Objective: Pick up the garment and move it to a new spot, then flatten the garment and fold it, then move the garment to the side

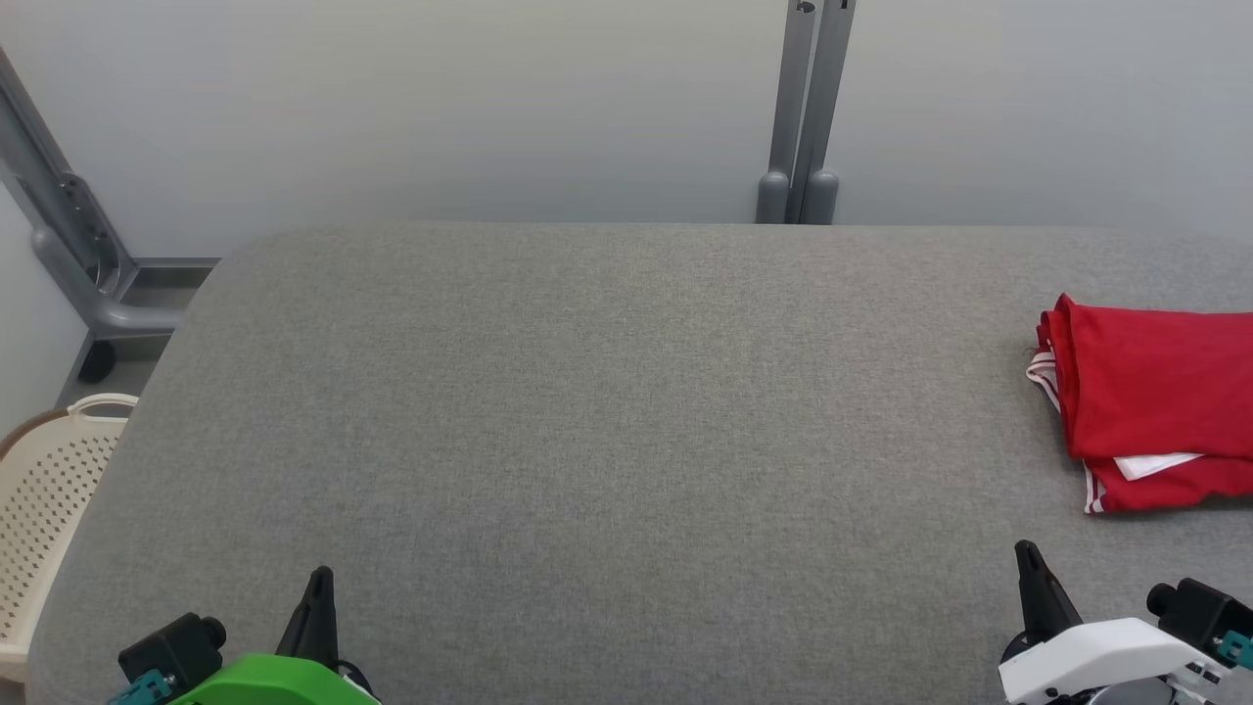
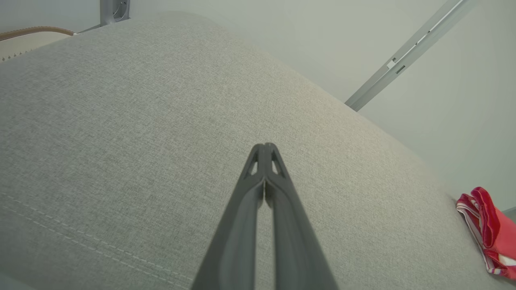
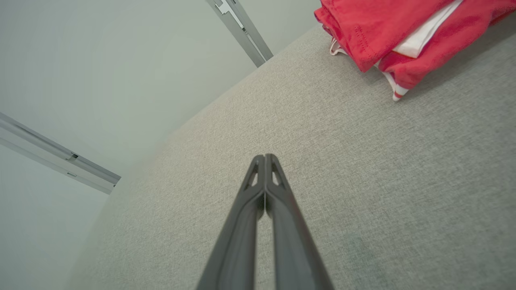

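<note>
Two grippers at the bottom of the head view, left gripper [image 1: 319, 583] and right gripper [image 1: 1026, 553], fingers pinched together, nothing held. Far right on the grey table [image 1: 587, 411], nearer the right gripper, well apart from the left: red garment [image 1: 1155, 392], folded in a loose stack, white trim at its edge, cut off by the frame. Off the table's left end, a pale basket [image 1: 49, 490].

Left wrist view: fingers [image 2: 238, 225] closed tip to tip over bare table, garment [image 2: 489, 229] small at the far right edge.

Right wrist view: fingers [image 3: 238, 233] closed likewise, empty; garment [image 3: 363, 24] ahead at the upper right, not touching.

Looks light, soft and limp, likely to sag and unfold when lifted. Best taken by pinching through all layers at the near folded edge, one gripper toward each corner, to keep the stack from spilling.
</note>
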Motion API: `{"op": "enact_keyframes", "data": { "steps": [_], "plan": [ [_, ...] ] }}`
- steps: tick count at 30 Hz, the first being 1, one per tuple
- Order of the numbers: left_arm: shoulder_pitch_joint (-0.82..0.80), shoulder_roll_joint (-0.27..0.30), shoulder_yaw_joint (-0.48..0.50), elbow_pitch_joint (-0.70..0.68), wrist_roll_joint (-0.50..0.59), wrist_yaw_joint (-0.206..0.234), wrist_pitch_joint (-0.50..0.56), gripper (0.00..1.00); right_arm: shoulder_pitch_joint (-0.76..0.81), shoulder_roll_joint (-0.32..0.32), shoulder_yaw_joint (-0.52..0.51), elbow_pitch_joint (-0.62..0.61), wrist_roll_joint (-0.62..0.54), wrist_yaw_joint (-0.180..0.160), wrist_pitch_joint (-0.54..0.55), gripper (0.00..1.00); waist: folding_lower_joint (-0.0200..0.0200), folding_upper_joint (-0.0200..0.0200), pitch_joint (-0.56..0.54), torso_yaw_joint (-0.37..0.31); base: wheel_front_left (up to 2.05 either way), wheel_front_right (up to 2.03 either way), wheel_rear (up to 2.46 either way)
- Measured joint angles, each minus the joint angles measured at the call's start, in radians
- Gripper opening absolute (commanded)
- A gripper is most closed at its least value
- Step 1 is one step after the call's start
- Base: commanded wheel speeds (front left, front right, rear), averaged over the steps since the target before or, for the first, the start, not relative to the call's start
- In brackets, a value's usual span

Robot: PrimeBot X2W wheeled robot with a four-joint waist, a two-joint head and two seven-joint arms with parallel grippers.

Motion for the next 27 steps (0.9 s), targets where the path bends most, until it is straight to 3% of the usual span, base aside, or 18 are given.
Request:
{"op": "enact_keyframes", "data": {
  "steps": [27],
  "plan": [
    [-0.079,-0.072,0.111,0.023,-0.271,-0.078,0.11,0.0,-0.001,-0.004,-0.027,-0.074,0.361,0.0,0.048,0.0,0.0,0.0,0.025,-0.019,0.0,0.0,0.0]
  ]
}}
